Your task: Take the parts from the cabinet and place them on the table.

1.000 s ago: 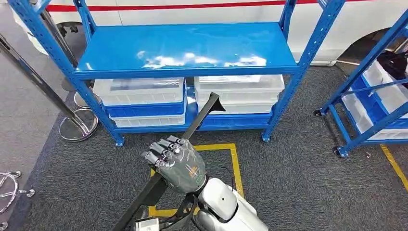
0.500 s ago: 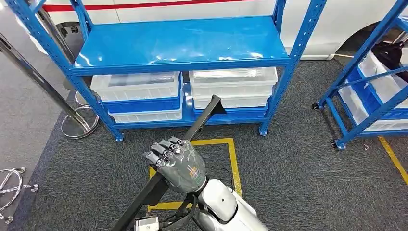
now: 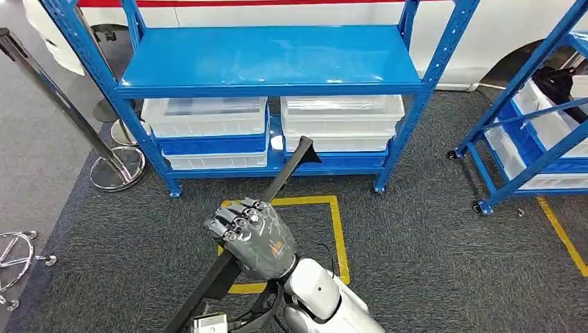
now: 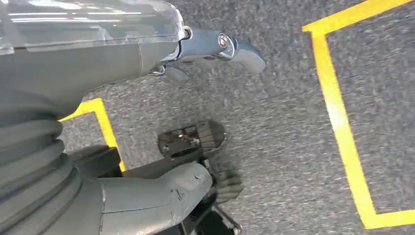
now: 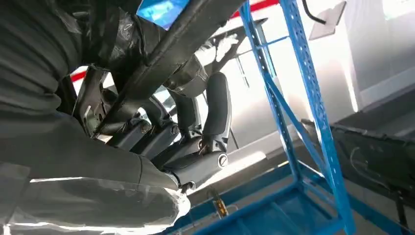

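Observation:
My right hand (image 3: 251, 239) grips a long black bar (image 3: 286, 172) that slants up from the lower left toward the blue rack (image 3: 270, 59). The bar's flared tip points at the rack's bottom level. In the right wrist view the fingers (image 5: 215, 107) wrap around the black bar (image 5: 186, 34). White lidded bins (image 3: 204, 114) (image 3: 343, 111) sit on blue trays on the lowest level, and the wide middle shelf is bare. My left hand (image 4: 195, 166) hangs over the grey carpet, fingers apart and holding nothing.
A second blue rack on wheels (image 3: 534, 125) with white bins stands at the right. A chrome post with a round base (image 3: 114, 170) stands left of the rack, and a chrome frame (image 3: 14, 257) lies at the far left. Yellow tape (image 3: 338, 229) marks a square on the carpet.
The camera has shifted a little, so the rack sits slightly differently in the picture. My right hand still holds the black bar in the same pose.

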